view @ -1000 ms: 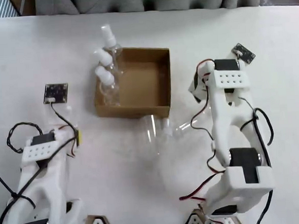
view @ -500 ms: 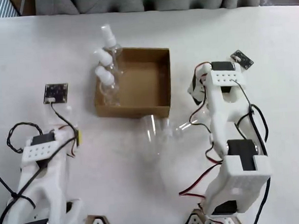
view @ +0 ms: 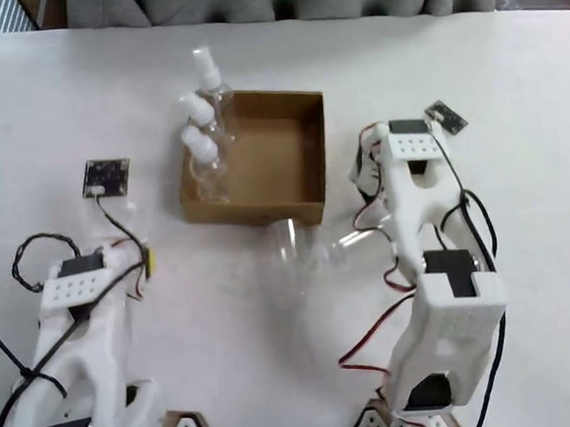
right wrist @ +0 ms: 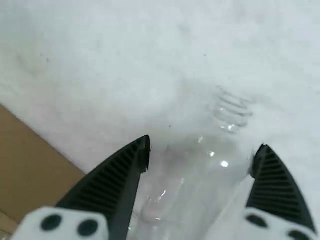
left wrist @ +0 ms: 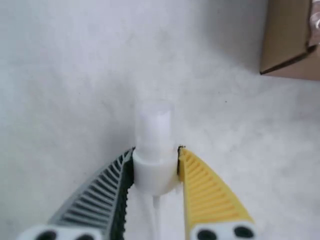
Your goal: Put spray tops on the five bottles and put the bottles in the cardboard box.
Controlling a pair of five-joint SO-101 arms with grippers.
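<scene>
The cardboard box point(view: 262, 157) stands mid-table, its corner point(left wrist: 292, 40) in the left wrist view. Three bottles with white spray tops point(view: 203, 131) lean at the box's left wall. Two clear bottles without tops point(view: 289, 244) point(view: 340, 249) lie on the table in front of the box. My left gripper point(left wrist: 155, 150) is shut on a white spray top point(left wrist: 152, 160), low at the near left point(view: 145, 261). My right gripper point(right wrist: 197, 160) is open, its fingers either side of a clear topless bottle point(right wrist: 200, 175) whose threaded neck point(right wrist: 230, 110) points away.
A small black board point(view: 106, 177) on a cable lies left of the box, another point(view: 444, 117) beside the right arm's wrist. White tabletop stretches behind the box and at far right. Loose cables hang along both arms.
The right arm has swung left, toward the box and the lying bottles. The left arm and its spray top have not moved.
</scene>
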